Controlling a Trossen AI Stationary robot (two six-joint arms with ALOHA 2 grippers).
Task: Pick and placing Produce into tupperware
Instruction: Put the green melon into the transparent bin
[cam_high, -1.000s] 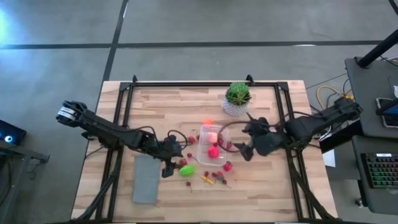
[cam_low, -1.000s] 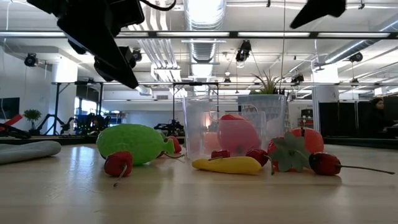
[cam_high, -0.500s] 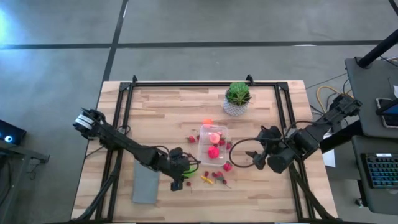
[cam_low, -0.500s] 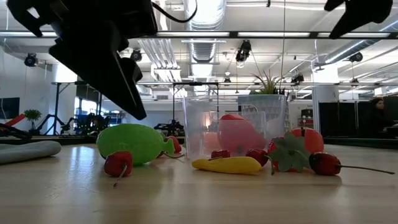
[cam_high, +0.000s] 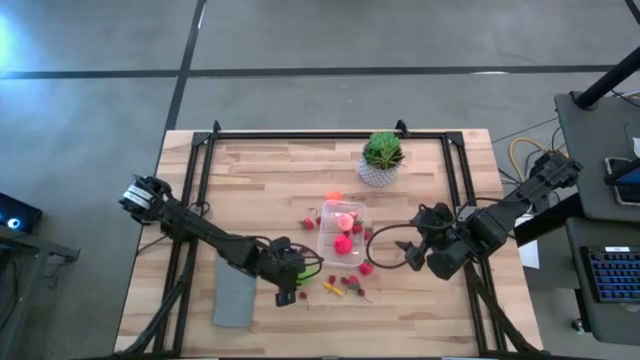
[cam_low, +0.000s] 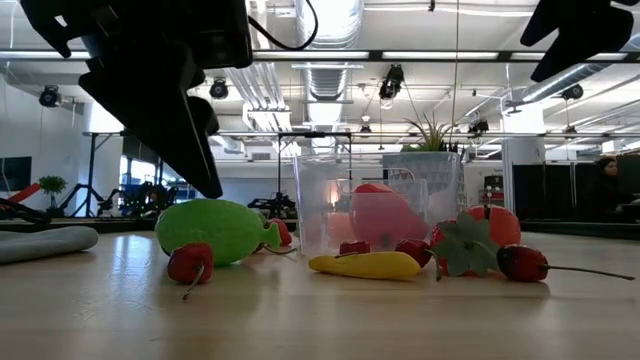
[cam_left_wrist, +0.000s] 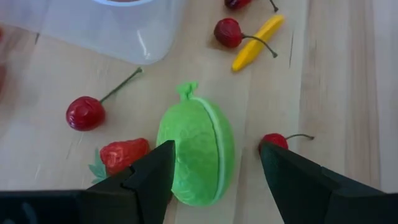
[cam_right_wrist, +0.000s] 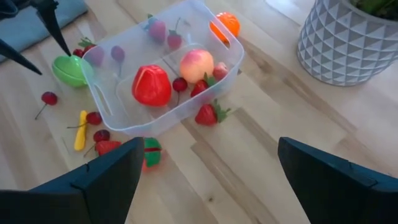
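on the left part of the worktop lies a flat grey mat (cam_high: 235, 290), near the front edge. just right of it the left hand (cam_left_wrist: 214, 168) has come down from where it hung a second ago, over the space between mat and tub, and now hovers low over the green fruit (cam_left_wrist: 198, 152). its fingers (cam_left_wrist: 152, 174) stand partly apart, one on each side of the fruit, and hold nothing. a strawberry (cam_left_wrist: 121, 155) and two cherries (cam_left_wrist: 84, 113) lie close beside the fruit, so i judge the closing squeeze must stay clear of them.

toward the middle of the worktop sits the clear tub (cam_right_wrist: 165, 68), with a red piece (cam_right_wrist: 151, 85), a peach-coloured ball (cam_right_wrist: 196, 62) and a few berries already inside. more produce lies loose along its front side: a yellow piece (cam_right_wrist: 81, 129), cherries, strawberries.

a potted plant (cam_high: 382, 158) stands nearer the back edge.

the right hand (cam_high: 398, 250) has pulled back from the tub toward the right edge; it waits there, spread wide and empty. that leaves the tub's mouth free, and i take the green fruit as the next piece to go in.
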